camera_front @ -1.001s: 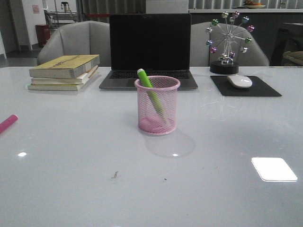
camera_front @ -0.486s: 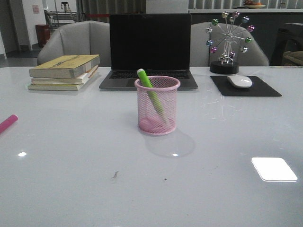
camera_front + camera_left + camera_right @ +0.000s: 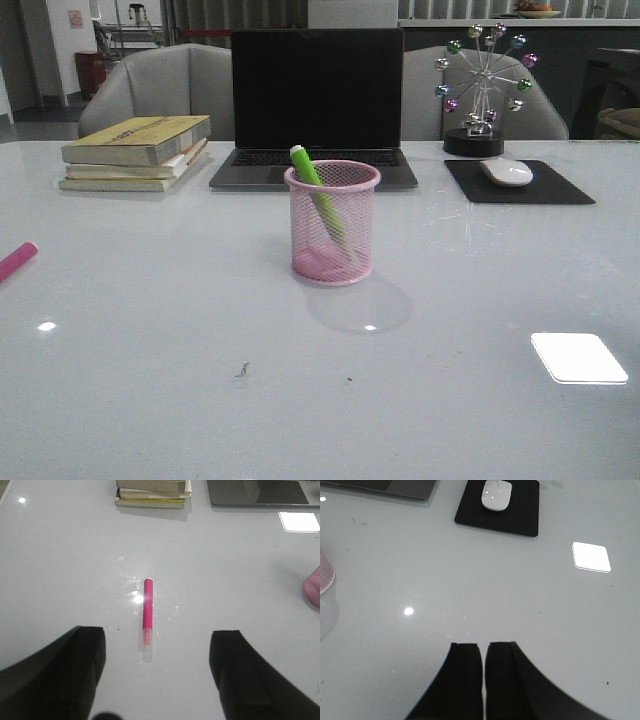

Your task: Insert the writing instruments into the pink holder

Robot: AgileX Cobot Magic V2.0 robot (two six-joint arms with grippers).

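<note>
The pink mesh holder (image 3: 332, 223) stands upright mid-table in front of the laptop. A lime green marker (image 3: 318, 197) leans inside it, green end up. The hot pink marker (image 3: 16, 261) lies flat at the table's left edge. In the left wrist view that pink marker (image 3: 147, 611) lies just ahead of my left gripper (image 3: 157, 645), whose fingers stand wide open above the table, apart from it. An edge of the holder (image 3: 313, 587) shows at that view's side. My right gripper (image 3: 484, 647) is partly open with nothing in it, over bare table; the holder's edge (image 3: 325, 575) shows there too.
An open laptop (image 3: 316, 105) sits behind the holder, a stack of books (image 3: 135, 152) at the back left. At the back right are a black mouse pad (image 3: 517, 182) with a white mouse (image 3: 506, 171) and a ferris-wheel ornament (image 3: 485, 90). Neither arm shows in the front view.
</note>
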